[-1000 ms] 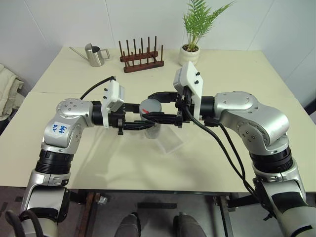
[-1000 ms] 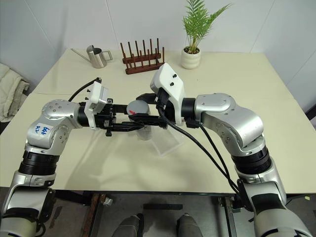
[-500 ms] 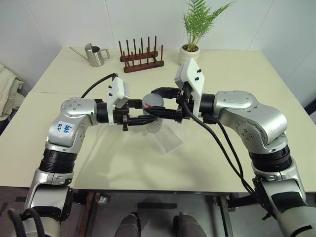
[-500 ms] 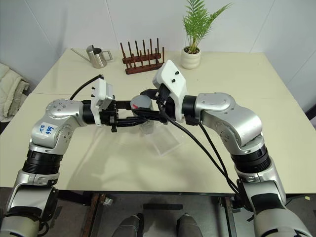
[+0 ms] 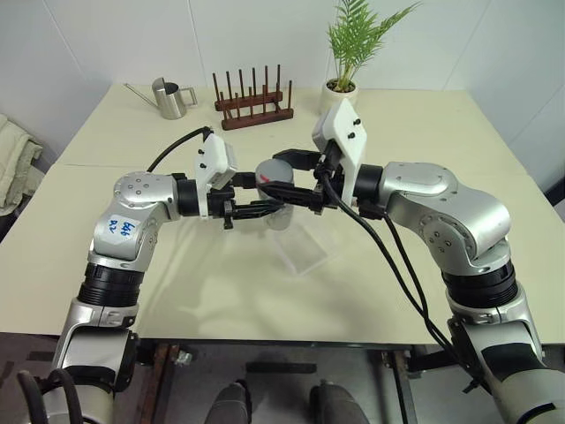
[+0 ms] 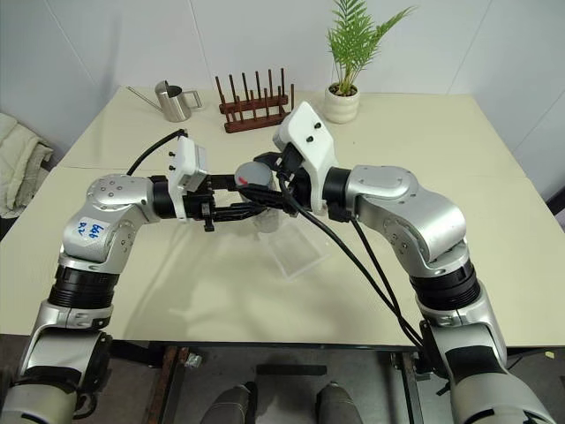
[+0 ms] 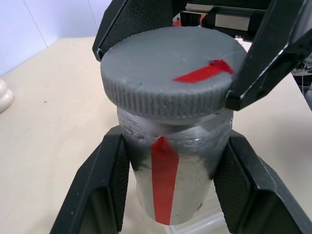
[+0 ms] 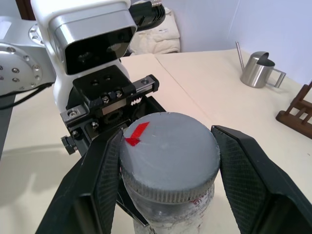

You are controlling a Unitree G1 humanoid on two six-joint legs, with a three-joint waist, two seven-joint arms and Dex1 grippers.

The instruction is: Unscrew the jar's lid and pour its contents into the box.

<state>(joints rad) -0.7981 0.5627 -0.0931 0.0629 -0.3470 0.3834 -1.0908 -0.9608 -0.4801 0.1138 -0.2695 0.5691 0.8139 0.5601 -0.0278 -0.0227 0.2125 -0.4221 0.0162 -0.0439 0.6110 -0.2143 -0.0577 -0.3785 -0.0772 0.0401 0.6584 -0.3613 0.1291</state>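
from the head views, the jar (image 5: pixel 279 212) hangs above the table (image 5: pixel 424 274), over the left side of the clear box (image 5: pixel 305 252). the left gripper (image 5: pixel 265 208) is clenched on the jar's body and the right gripper (image 5: pixel 287 177) is clamped around the lid (image 5: pixel 275 173). bare tabletop lies all round the box, out to the near edge. a watering can (image 5: pixel 170 97), a peg rack (image 5: pixel 252 104) and a potted plant (image 5: pixel 346 66) stand well apart along the far side.

left wrist view: its black fingers (image 7: pixel 105 185) press the jar's sides at the red label, the other gripper's fingers (image 7: pixel 265 53) flanking the lid.

right wrist view: fingers (image 8: pixel 243 180) squeeze the lid's ribbed rim.
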